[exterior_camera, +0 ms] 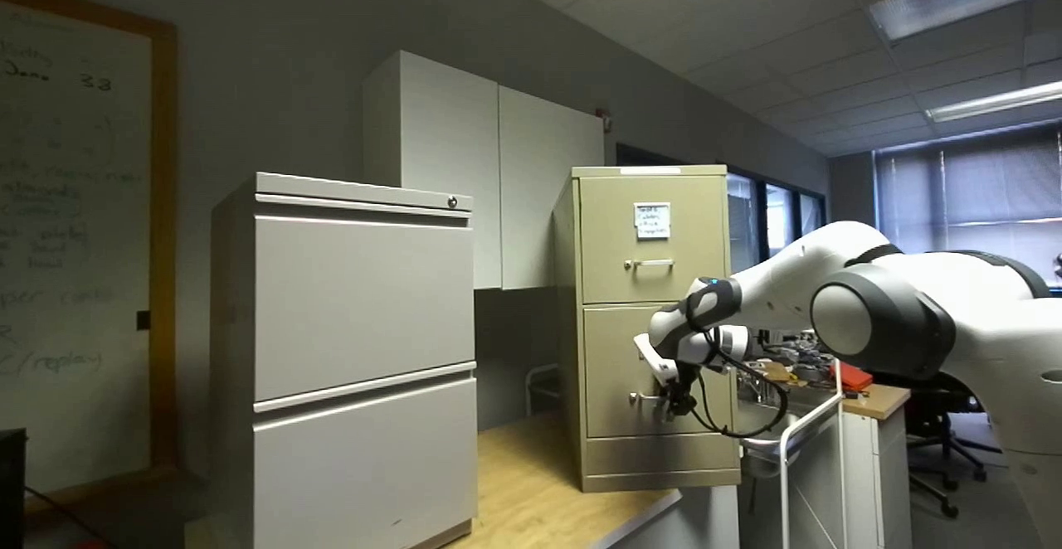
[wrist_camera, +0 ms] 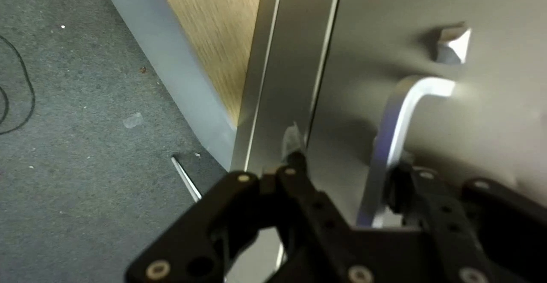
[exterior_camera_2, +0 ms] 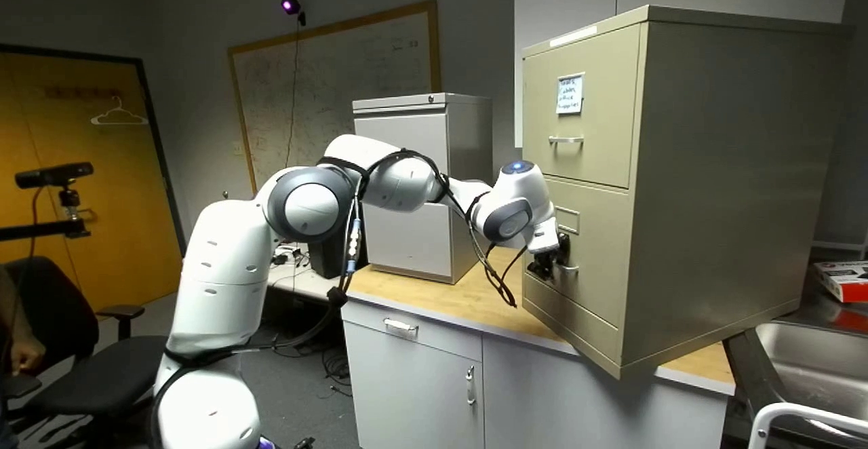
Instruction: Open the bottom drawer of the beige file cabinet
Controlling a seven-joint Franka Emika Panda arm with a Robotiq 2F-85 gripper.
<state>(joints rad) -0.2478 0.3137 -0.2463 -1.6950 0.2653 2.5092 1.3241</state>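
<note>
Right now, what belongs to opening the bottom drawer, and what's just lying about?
For the job:
beige file cabinet
its bottom drawer
drawer handle
claw

Just around:
pale grey cabinet
whiteboard
black office chair
red-and-white box

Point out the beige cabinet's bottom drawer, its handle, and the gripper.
Bottom drawer (exterior_camera: pixel 612 371): in an exterior view, left part of its front.
Handle (wrist_camera: pixel 388 144): wrist view, on its bar.
Gripper (wrist_camera: pixel 347 163): wrist view, midway between its fingertips.

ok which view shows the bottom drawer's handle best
The wrist view: there the handle looks largest, one bent end and much of its bar plain, though the gripper hides the other end. Both exterior views show it small on the bottom drawer, partly covered by the gripper.
</note>
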